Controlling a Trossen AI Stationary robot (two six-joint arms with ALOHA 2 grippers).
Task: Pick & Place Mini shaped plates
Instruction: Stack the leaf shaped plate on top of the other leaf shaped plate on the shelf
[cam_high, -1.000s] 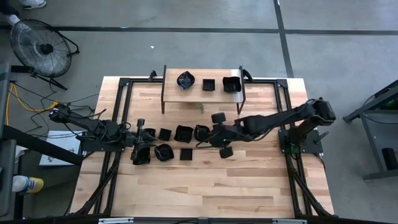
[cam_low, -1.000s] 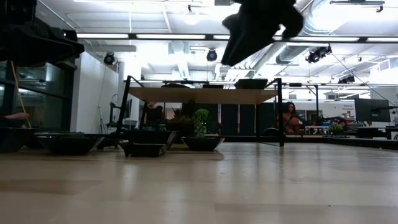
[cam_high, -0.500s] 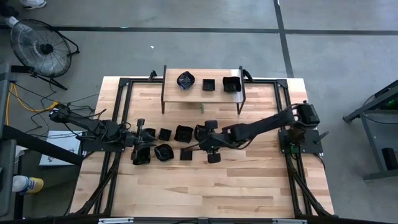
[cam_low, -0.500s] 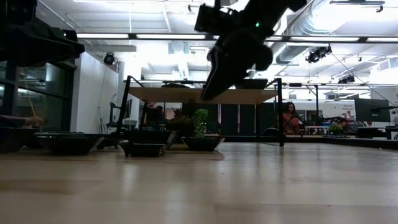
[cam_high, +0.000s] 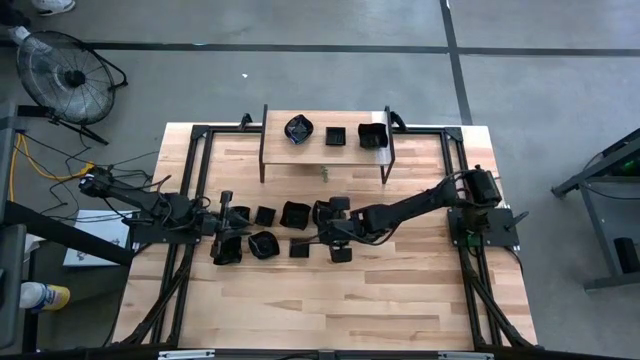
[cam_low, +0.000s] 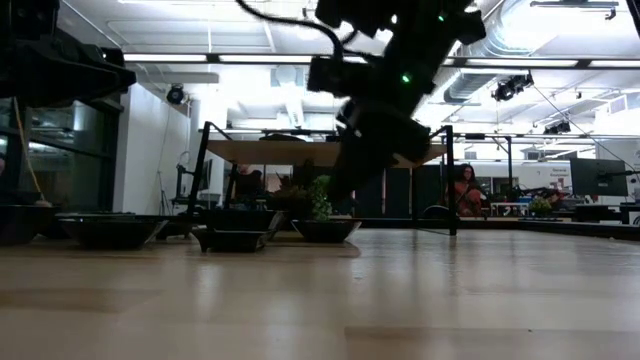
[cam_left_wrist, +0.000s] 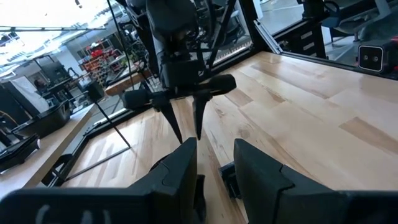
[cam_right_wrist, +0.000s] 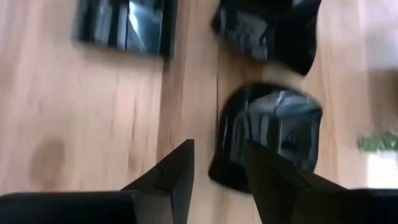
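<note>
Several small glossy black mini shaped plates lie flat in two rows at the table's middle left. Three more rest on a raised wooden shelf at the far edge. My right gripper hangs open above the right end of the rows, tipped down. Its fingers stand over the near rim of a rounded plate without touching it. A square plate lies beyond. My left gripper waits open and level at the rows' left end.
A small green plant stands under the shelf, between its black legs. A black metal frame runs along the table's edges. Bare wood stretches across the whole near half of the table.
My right gripper has come down and moved slightly toward the table's left, from higher above the right end of the plate rows to just over it, tipping further downward. Its fingers stay apart as before. No plate has moved.
</note>
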